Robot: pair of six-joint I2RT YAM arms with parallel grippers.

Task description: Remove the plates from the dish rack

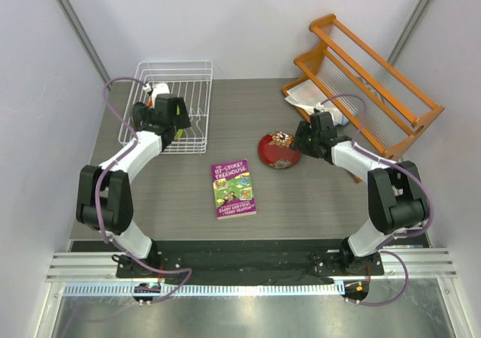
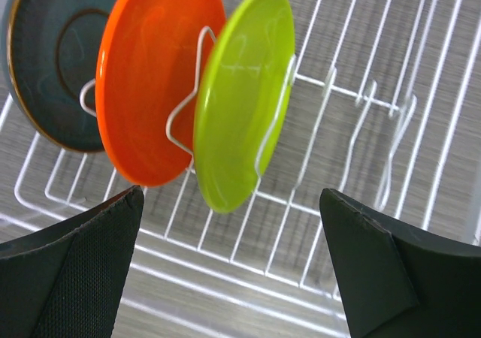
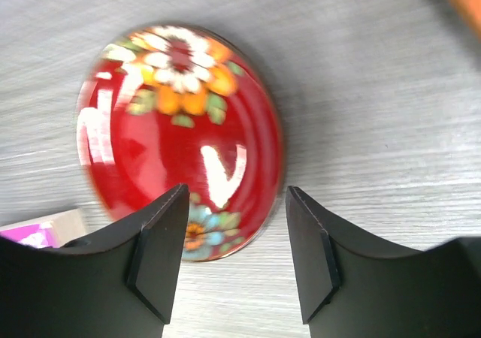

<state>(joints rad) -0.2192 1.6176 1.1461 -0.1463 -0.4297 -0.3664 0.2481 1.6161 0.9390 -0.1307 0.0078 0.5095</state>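
Left jaws gape at the green plate (image 2: pixel 242 90) in the rack (image 2: pixel 361 98); a tine or the orange plate (image 2: pixel 154 75) could snag it. Right jaws hang apart by the red plate (image 3: pixel 176 128) on the surface (image 3: pixel 376 90).

Tbl (image 1: pixel 323 203): wire rack (image 1: pixel 189 101), red plate (image 1: pixel 279 150), book (image 1: pixel 234 188)

Four plates (image 2: pixel 240 98); two racks (image 1: pixel 197 66); one book (image 1: pixel 234 188); perhaps one cloth (image 1: pixel 304 94).

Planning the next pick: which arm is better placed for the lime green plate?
Left. The left hand is open at the dish rack, facing the lime green plate; the right hand is across the table, over the red plate.
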